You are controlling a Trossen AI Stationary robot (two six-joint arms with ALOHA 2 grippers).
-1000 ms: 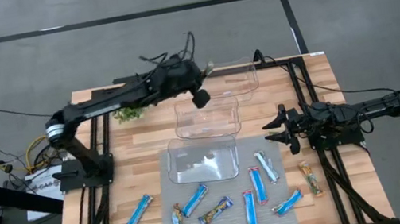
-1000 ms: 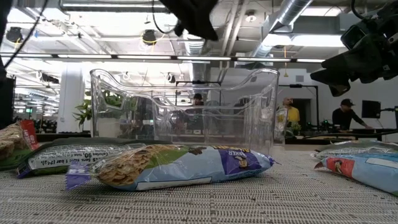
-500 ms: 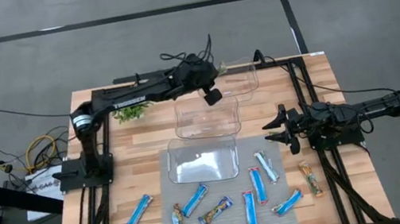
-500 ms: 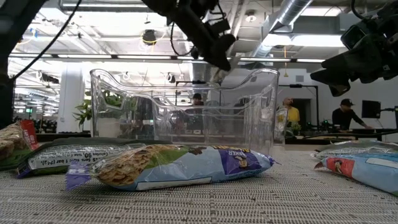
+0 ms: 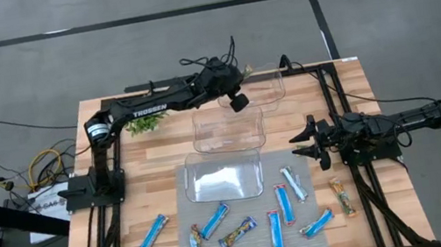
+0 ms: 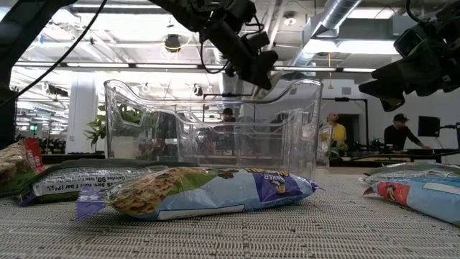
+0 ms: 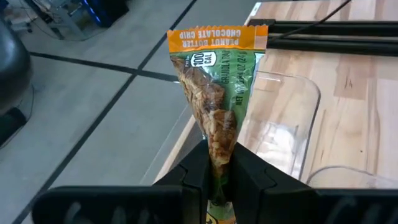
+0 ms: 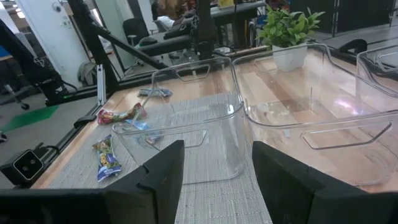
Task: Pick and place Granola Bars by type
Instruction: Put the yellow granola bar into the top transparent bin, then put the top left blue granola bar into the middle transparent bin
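Left hand [image 7: 219, 186] pinching green bar [image 7: 217, 99], hovering over far bin [image 5: 261, 86]. Right hand [image 5: 309, 143] waiting agape, holding nothing. Three bins looking empty; nine bars [image 5: 283, 203] lying unsorted on tabletop [image 5: 357, 88].

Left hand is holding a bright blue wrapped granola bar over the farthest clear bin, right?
Not quite. The left hand is shut on a green wrapped granola bar with an orange end, not a blue one, as the left wrist view shows. It is over the farthest clear plastic bin.

Floor [image 5: 188, 31]: grey, crossed by dark lines.
Ceiling [image 6: 338, 29]: exposed silver ducts, strip lights.
Plant [image 8: 287, 28]: green, potted, on wooden table [image 5: 356, 84].
Background: people at desks.
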